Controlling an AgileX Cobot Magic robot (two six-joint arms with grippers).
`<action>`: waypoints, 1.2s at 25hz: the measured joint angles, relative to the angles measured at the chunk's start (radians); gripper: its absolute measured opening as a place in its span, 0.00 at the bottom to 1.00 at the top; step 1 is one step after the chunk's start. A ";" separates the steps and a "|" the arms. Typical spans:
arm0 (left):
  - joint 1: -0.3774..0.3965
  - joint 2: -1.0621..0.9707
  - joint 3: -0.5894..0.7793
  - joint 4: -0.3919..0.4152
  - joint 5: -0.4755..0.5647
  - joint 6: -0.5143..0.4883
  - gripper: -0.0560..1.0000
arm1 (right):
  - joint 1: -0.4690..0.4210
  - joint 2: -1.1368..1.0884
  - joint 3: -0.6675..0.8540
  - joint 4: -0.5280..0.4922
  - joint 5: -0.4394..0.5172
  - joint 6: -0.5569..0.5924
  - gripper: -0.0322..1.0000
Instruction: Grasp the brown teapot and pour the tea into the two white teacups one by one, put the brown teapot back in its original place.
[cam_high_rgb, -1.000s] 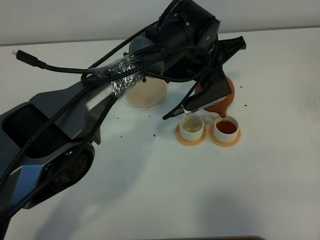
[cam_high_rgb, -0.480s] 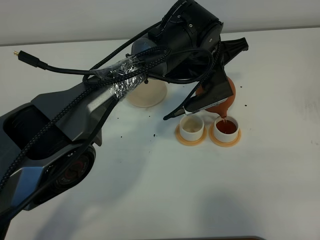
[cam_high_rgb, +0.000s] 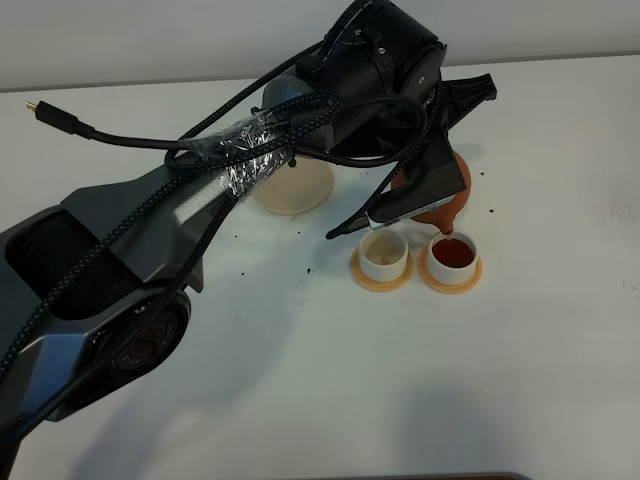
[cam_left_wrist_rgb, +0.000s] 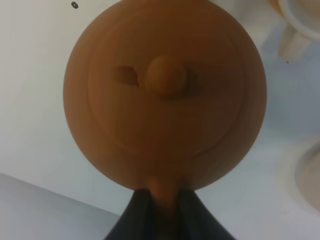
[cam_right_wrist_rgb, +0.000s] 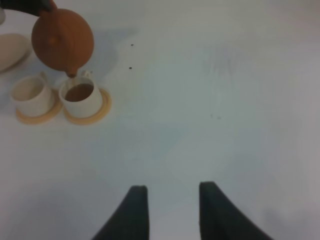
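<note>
Mid-pour on my end: the left gripper (cam_left_wrist_rgb: 162, 200) is clamped on the loop handle of the brown teapot (cam_high_rgb: 449, 197). The pot hangs tipped, with its spout right over the right-hand teacup (cam_high_rgb: 453, 254) in the overhead view. That cup looks pretty full of tea, so I'd roll the wrist back slowly and let the last drip fall inside the rim. Only then would I slide across to the empty teacup (cam_high_rgb: 383, 253) just beside it. I'd keep the pot level while travelling, since the two cups sit close and a dribble would land on the orange coasters (cam_high_rgb: 380, 284). The beige saucer (cam_high_rgb: 290, 192) sits behind the cups for the return. The right gripper (cam_right_wrist_rgb: 170, 202) hovers with its jaws apart, well clear, holding nothing.
</note>
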 joint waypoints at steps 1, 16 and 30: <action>0.000 0.000 0.000 0.000 0.000 0.000 0.16 | 0.000 0.000 0.000 0.000 0.000 0.000 0.27; 0.003 -0.002 0.000 -0.058 0.032 -0.004 0.16 | 0.000 0.000 0.000 0.000 0.000 0.000 0.27; 0.059 -0.002 0.000 -0.158 0.056 -0.015 0.16 | 0.000 0.000 0.000 0.000 0.000 0.000 0.27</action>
